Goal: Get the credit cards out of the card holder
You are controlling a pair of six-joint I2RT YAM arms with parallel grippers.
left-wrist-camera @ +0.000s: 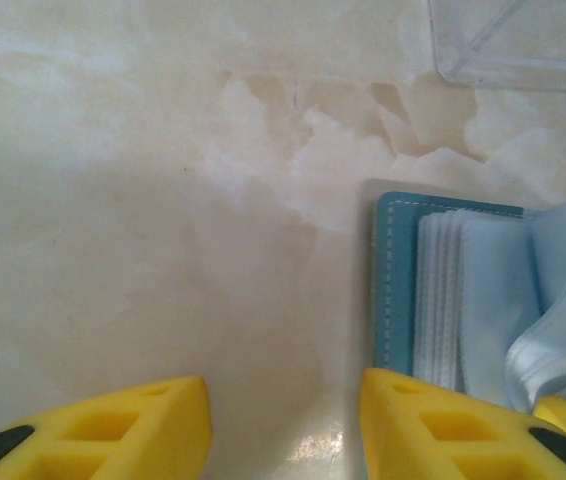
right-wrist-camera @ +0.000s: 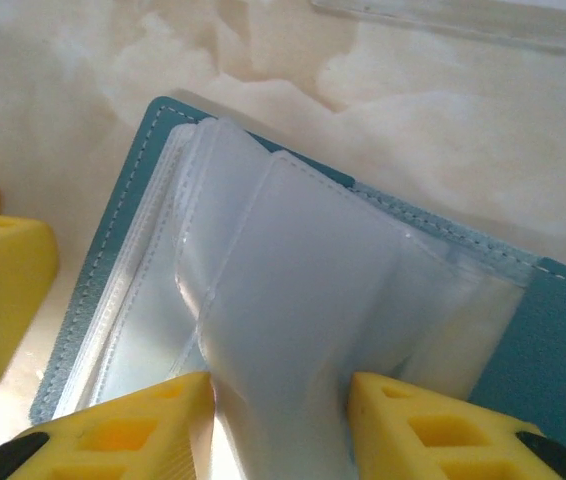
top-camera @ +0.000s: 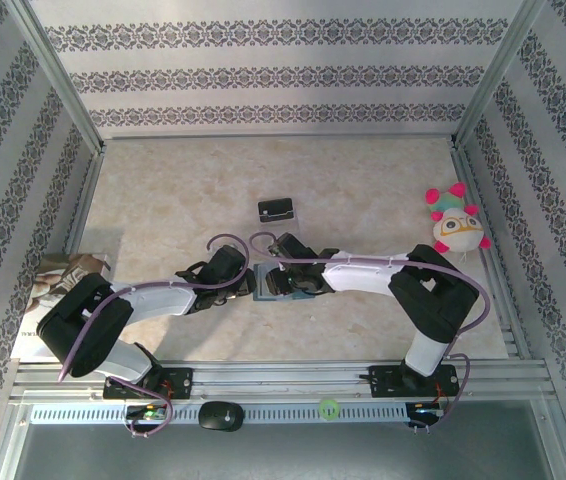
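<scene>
The teal card holder (top-camera: 266, 284) lies open on the table between my two grippers. Its clear plastic sleeves (right-wrist-camera: 303, 280) stand up in a bulge, and the credit cards are hidden; I cannot make one out in the sleeves. My right gripper (right-wrist-camera: 281, 420) is open, its yellow fingers on either side of the raised sleeves and touching them. My left gripper (left-wrist-camera: 283, 420) is open over bare table, with its right finger (left-wrist-camera: 433, 420) at the left edge of the card holder (left-wrist-camera: 396, 270). That left finger (right-wrist-camera: 3, 270) also shows beside the holder's stitched edge (right-wrist-camera: 113, 240).
A clear plastic stand (top-camera: 278, 210) with a black piece stands just beyond the holder; its edge (left-wrist-camera: 523, 40) is near. A plush toy (top-camera: 456, 222) sits at the right wall. A printed paper (top-camera: 58, 285) lies at the left edge. Metal frame rails bound the table.
</scene>
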